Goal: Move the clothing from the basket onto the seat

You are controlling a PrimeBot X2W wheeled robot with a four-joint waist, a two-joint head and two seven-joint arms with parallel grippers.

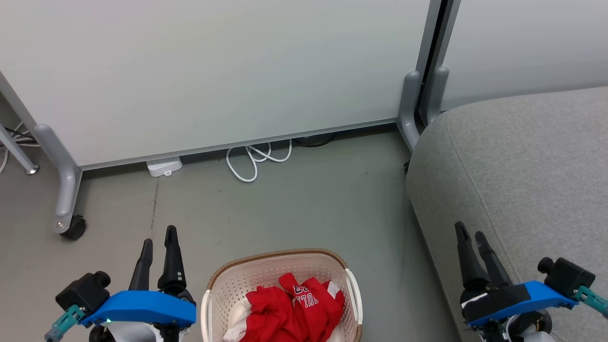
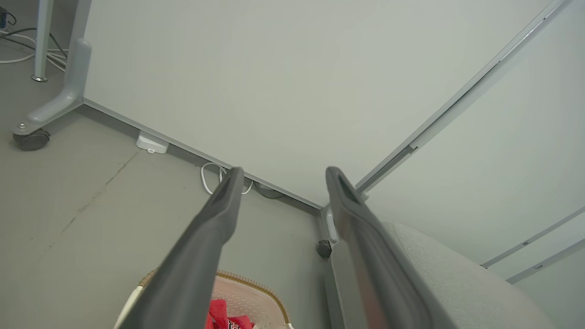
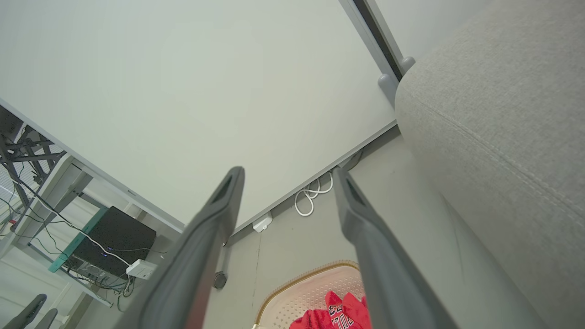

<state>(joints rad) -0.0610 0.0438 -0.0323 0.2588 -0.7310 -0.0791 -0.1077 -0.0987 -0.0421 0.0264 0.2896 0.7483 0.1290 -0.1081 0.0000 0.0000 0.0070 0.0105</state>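
Parted and empty at near left, the dark two-fingered left gripper point(image 1: 159, 236); likewise at near right, the right gripper point(image 1: 469, 229). Between them, heaped in the oval cream perforated plastic basket point(image 1: 280, 254), the crumpled red clothing point(image 1: 285, 308). Nothing yet visible on the large light grey fabric seat point(image 1: 522, 166) at right; by the look of it, whole transfer left to do.

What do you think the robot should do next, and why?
Probably lower the left end effector toward the clothing: both red garments lie in the basket, and this open, empty end effector hangs nearer it than the right end effector by the seat.
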